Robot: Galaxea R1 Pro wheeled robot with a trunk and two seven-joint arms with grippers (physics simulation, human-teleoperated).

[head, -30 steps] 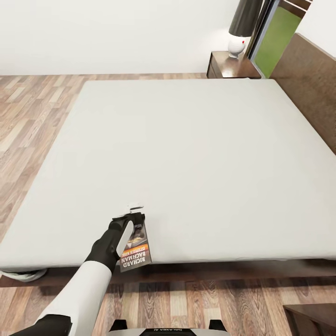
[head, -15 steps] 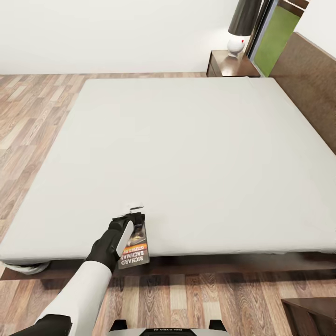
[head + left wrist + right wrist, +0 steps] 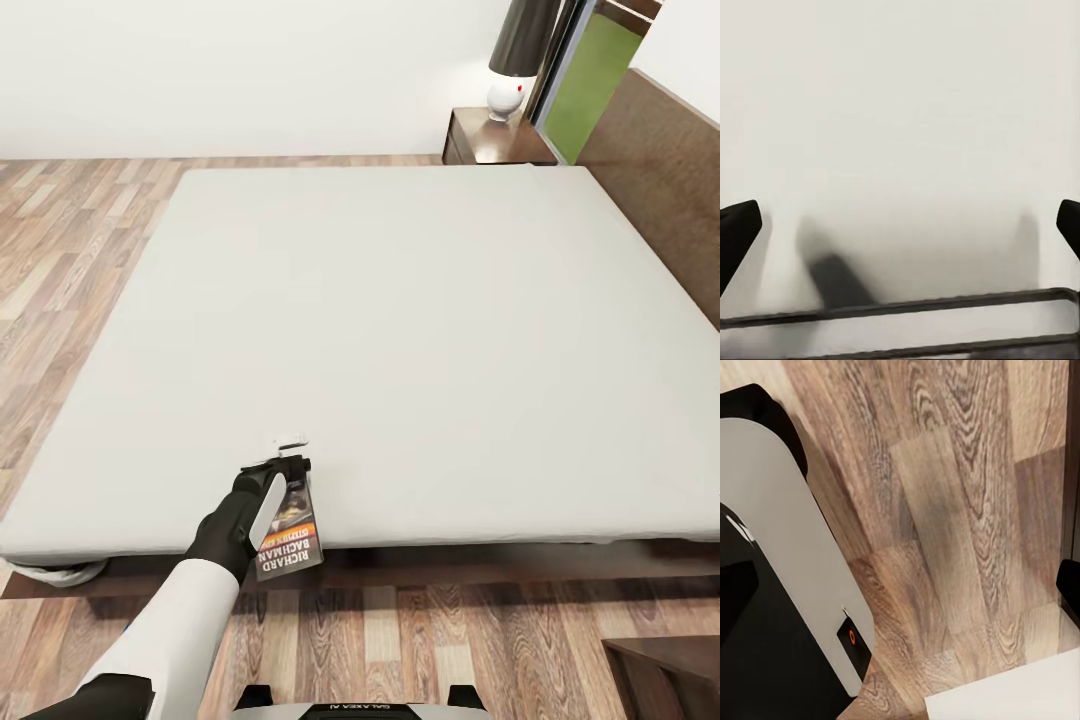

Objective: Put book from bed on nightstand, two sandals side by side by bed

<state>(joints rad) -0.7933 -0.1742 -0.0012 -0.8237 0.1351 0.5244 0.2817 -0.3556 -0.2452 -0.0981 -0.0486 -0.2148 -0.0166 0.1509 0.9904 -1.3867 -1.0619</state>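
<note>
The left gripper (image 3: 288, 462) sits at the near edge of the bed (image 3: 400, 330), clamped on the book (image 3: 291, 535); the book hangs down from the fingers past the mattress edge, cover outward and title upside down — pinched at one end, it droops under its own weight. In the left wrist view the dark fingertips (image 3: 736, 232) sit far apart at the frame's sides, with pale mattress ahead and the book's thin edge (image 3: 900, 306) running between them; I judge the grip secure but shallow. The nightstand (image 3: 497, 140) lies well beyond the gripper, across the bed by the headboard, a lamp (image 3: 507, 95) on top — the likely drop spot, a long carry. In the right wrist view the right gripper's fingertip (image 3: 1069, 585) hangs over plank floor (image 3: 960, 510), jaws spread wide, holding nothing.
</note>
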